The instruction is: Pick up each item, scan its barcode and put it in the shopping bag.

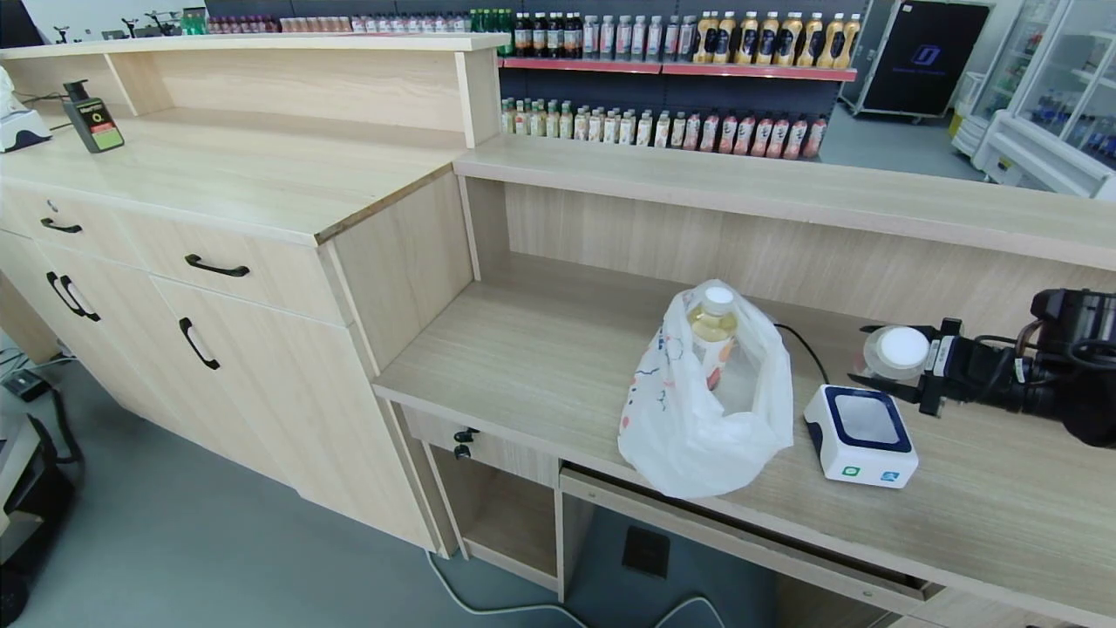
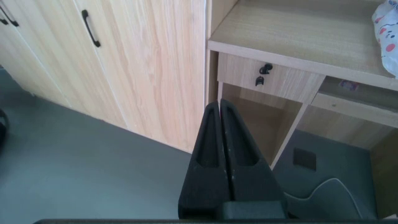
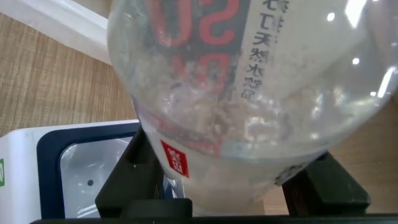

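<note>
We see a wooden counter (image 1: 523,366), cabinets (image 1: 261,375) with black handles at its left, bottle shelves (image 1: 663,129) behind, and a small terminal (image 1: 92,117) on top.

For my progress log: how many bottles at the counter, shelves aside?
2: a yellow-drink bottle in the shopping bag; a clear bottle in the right tool, near the scanner. More may be hidden.

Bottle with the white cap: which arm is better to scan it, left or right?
Right. The right gripper holds the bottle beside the scanner; the left gripper is shut, over the floor.
</note>
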Controlling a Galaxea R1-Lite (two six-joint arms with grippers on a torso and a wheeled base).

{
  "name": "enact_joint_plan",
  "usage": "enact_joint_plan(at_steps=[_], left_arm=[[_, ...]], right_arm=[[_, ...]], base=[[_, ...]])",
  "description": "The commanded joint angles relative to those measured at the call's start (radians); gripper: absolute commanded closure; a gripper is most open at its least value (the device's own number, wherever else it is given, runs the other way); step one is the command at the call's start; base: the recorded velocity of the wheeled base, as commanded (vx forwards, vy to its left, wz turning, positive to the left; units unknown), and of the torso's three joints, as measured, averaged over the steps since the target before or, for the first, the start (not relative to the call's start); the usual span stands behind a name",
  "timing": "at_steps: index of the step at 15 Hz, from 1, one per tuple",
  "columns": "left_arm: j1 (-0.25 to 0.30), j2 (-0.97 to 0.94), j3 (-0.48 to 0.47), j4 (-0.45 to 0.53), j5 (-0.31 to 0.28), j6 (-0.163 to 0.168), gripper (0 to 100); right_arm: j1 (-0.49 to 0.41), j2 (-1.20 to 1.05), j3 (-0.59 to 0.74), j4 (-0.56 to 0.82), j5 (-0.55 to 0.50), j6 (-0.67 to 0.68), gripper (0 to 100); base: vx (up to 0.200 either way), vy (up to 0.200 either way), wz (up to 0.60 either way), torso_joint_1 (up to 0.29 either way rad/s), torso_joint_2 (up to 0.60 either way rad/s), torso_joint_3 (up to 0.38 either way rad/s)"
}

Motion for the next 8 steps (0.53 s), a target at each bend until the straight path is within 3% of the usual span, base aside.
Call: enact_joint_plan(at_steps=[1, 8], left_arm=[[0.000, 0.000, 0.000, 0.000, 0.001, 0.000, 100], [0.000, 0.000, 0.000, 0.000, 0.001, 0.000, 100]], right_arm=[[0.000, 0.012, -0.004, -0.001, 0.000, 0.000, 100], [-0.006, 0.009, 0.003, 0.006, 0.003, -0.001, 100]], base=[[0.000, 0.000, 0.00, 0.000, 0.00, 0.000], [0.000, 0.000, 0.00, 0.000, 0.00, 0.000]])
